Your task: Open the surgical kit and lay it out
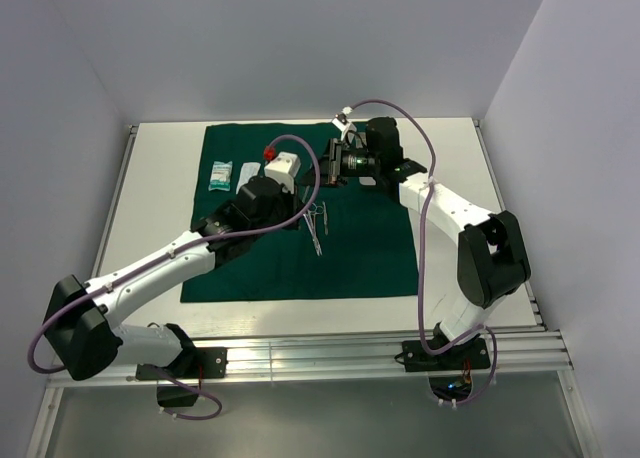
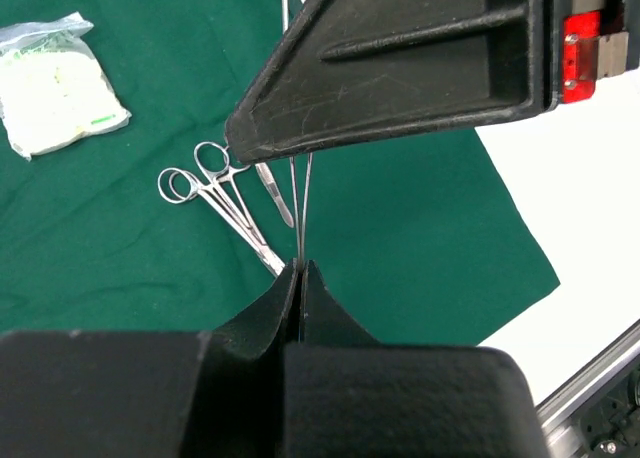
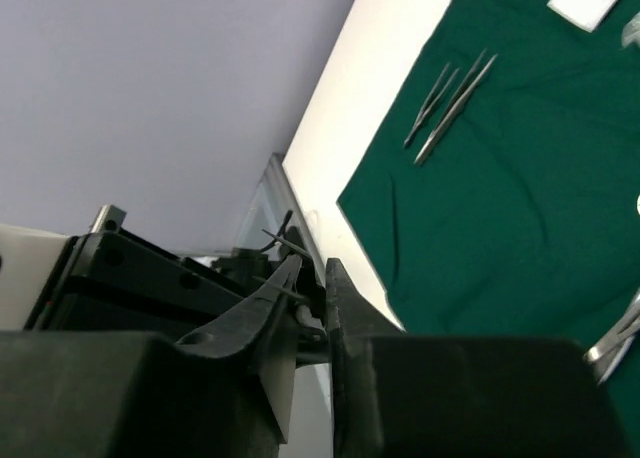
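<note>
The dark green cloth (image 1: 370, 248) of the surgical kit lies spread flat on the table. My left gripper (image 2: 300, 266) is shut on slim steel tweezers (image 2: 300, 208) held above the cloth. Their far end runs under a finger (image 2: 400, 68) of my right gripper (image 3: 313, 268), whose jaws stand nearly together around it. In the top view the two grippers meet over the cloth's upper middle, left (image 1: 305, 190) and right (image 1: 326, 170). Steel clamps (image 2: 215, 193) lie on the cloth just below them (image 1: 318, 226). Pale packets (image 1: 222, 175) lie at the cloth's far left.
A second pair of tweezers (image 3: 450, 103) lies on the cloth (image 3: 520, 178) near its edge. A slim blade-like tool (image 2: 275, 188) rests beside the clamps. White table (image 1: 160, 198) borders the cloth, with a metal rail (image 1: 380, 353) at the near edge and walls all round.
</note>
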